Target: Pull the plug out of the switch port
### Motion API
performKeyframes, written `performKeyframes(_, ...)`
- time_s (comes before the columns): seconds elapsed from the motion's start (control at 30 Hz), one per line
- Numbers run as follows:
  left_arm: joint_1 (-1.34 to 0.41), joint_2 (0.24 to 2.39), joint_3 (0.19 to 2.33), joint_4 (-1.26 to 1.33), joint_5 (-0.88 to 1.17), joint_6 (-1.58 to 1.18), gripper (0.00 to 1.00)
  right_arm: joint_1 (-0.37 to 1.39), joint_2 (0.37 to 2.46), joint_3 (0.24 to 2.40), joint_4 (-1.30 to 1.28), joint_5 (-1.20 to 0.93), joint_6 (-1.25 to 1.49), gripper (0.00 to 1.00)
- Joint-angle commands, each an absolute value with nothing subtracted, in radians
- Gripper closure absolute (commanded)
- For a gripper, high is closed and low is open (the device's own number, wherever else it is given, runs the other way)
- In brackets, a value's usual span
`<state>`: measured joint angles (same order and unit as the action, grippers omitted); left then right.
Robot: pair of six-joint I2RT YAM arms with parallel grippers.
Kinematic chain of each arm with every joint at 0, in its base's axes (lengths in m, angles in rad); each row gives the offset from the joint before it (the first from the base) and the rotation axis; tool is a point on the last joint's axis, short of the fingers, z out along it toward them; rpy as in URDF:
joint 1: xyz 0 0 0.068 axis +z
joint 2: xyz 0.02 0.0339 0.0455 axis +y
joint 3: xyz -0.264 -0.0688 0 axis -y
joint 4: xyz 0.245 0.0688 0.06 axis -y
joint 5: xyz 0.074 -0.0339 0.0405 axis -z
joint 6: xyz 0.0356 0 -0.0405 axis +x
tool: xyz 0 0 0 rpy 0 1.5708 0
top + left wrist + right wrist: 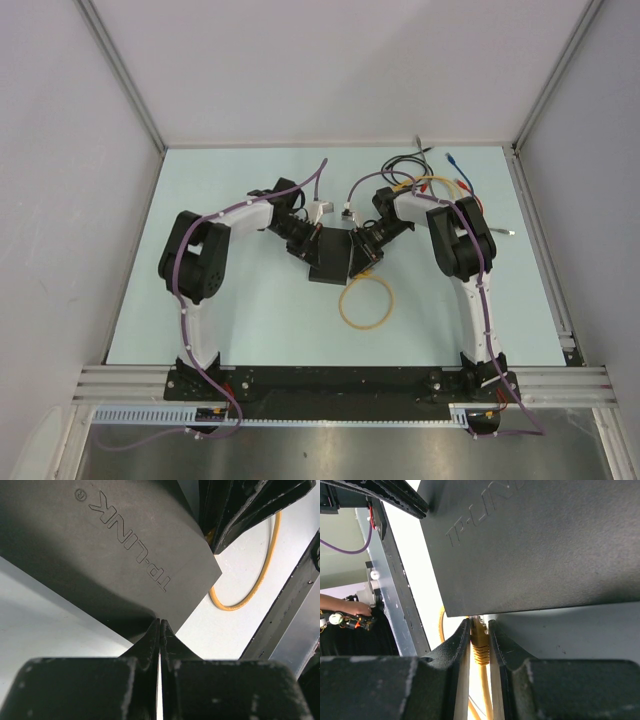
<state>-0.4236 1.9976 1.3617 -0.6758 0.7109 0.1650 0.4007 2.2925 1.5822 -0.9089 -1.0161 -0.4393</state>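
My left end effector is pressed tight together, with its tips right at the edge of the black switch. My right end effector is open just a little and pinches the yellow plug where it meets the switch. The switch lies in the middle of the bench, between both.

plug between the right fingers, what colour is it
The plug is yellow, clearest in the right wrist view.
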Motion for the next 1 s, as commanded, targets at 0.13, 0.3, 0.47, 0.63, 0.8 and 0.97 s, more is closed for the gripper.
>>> performKeyframes(0.13, -0.434, 2.034, 1.371, -0.664, 0.641, 0.186, 1.0, 0.419, 2.284, 1.568, -0.881, -0.847, -0.453, 1.0)
performKeyframes(0.3, -0.439, 2.043, 1.381, -0.666, 0.637, 0.186, 1.0, 0.408, 2.27, 1.557, -0.893, -0.841, -0.465, 1.0)
performKeyframes(0.47, -0.442, 2.049, 1.381, -0.664, 0.637, 0.184, 1.0, 0.405, 2.27, 1.557, -0.961, -0.831, -0.549, 1.0)
performKeyframes(0.63, -0.446, 2.057, 1.387, -0.661, 0.618, 0.183, 1.0, 0.41, 2.261, 1.536, -1.008, -0.802, -0.594, 1.0)
performKeyframes(0.8, -0.448, 2.057, 1.388, -0.658, 0.623, 0.18, 1.0, 0.399, 2.214, 1.526, -1.012, -0.817, -0.594, 1.0)
performKeyframes(0.97, -0.446, 2.019, 1.397, -0.669, 0.649, 0.184, 1.0, 0.335, 2.135, 1.646, -1.077, -0.948, -0.611, 1.0)
